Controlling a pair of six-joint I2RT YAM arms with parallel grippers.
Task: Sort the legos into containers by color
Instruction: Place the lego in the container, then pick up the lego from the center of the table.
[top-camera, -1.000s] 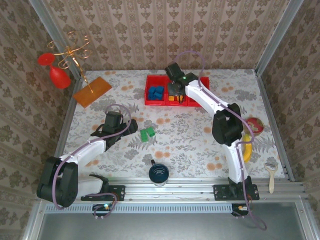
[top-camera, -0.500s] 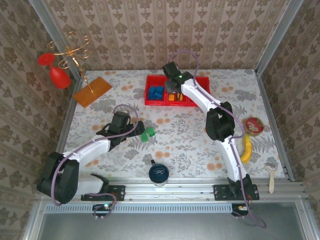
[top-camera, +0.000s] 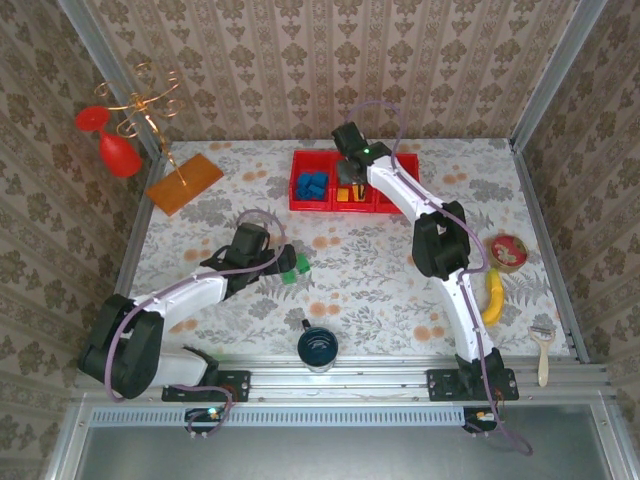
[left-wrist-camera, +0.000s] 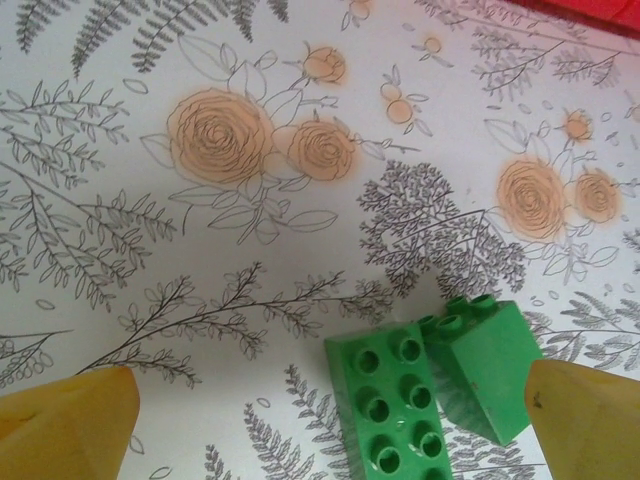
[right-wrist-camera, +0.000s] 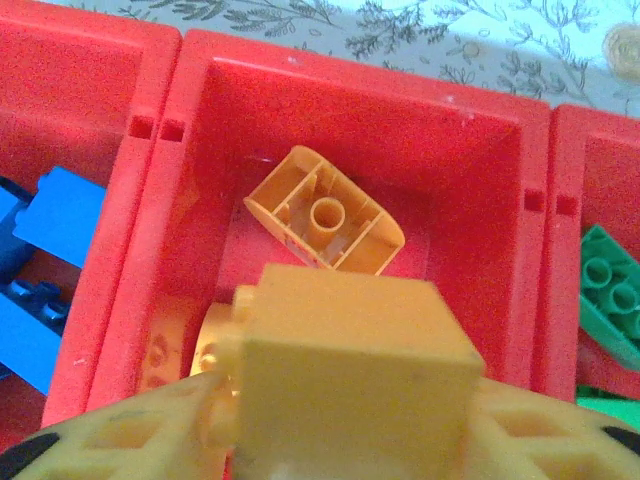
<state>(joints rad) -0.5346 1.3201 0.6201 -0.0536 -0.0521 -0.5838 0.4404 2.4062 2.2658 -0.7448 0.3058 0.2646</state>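
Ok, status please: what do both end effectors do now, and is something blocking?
Left end effector open above two green legos on table. Right end effector releasing orange lego, over red tray, middle compartment. No obstruction seen.

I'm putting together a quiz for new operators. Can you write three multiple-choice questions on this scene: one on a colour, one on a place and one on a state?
1. What colour are the bricks in the left compartment of the red tray?
A) green
B) blue
C) orange

2. Where do the two loose green bricks lie?
A) on the table, below the open left pincer
B) in the tray's middle compartment
C) in the tray's right compartment

3. What state is the right pincer in?
A) open and empty
B) releasing an orange brick
C) shut on a green brick

Answers:
1 B: the right wrist view shows blue bricks in that compartment.
2 A: the left wrist view shows them on the floral table, with a yellow fingertip on either side.
3 B: the orange brick is being let go by its fingers above the middle compartment.
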